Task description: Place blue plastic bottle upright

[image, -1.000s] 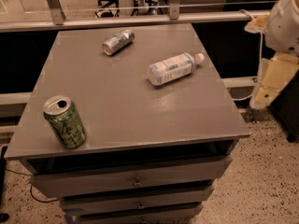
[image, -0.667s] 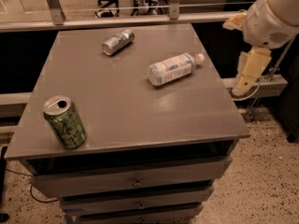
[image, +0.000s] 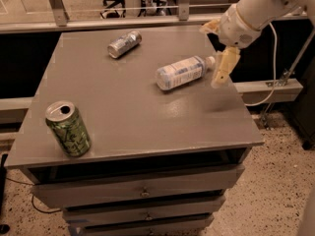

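- I am watching the gripper (image: 221, 69) hanging right of centre in the frame, just beside the cap end of the blue plastic bottle (image: 180, 73). It is set fully open.
- The bottle is lying on its side, right of the middle of the table (image: 123, 107). Being round, it is likely to roll toward the silver can (image: 124, 44) if I am nudging it rather than gripping it.
- The arm (image: 256, 9) is running out at the upper right, hiding the table's far corner.

gripper (image: 216, 58) by blue plastic bottle (image: 179, 73) cap, rt side | silver can (image: 124, 44) back, green can (image: 69, 128) front-L: well apart
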Action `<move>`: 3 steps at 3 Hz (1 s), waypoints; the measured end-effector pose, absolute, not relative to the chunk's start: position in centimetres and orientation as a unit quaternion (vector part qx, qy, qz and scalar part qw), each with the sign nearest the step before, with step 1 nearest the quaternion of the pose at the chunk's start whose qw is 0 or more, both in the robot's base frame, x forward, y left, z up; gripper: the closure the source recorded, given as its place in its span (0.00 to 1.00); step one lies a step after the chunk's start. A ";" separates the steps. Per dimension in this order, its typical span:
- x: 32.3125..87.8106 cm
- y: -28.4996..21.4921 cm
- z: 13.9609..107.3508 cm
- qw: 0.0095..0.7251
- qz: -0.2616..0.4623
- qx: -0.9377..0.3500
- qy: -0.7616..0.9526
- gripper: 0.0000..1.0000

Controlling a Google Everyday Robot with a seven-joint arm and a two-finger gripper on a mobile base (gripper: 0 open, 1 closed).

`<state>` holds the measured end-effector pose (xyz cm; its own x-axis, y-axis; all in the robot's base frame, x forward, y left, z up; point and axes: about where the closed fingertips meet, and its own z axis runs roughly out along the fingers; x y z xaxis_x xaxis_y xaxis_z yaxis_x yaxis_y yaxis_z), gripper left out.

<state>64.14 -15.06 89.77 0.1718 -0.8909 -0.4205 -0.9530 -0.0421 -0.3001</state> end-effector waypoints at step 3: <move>70.3 -11.4 84.4 0.231 0.107 -0.717 0.649 0.17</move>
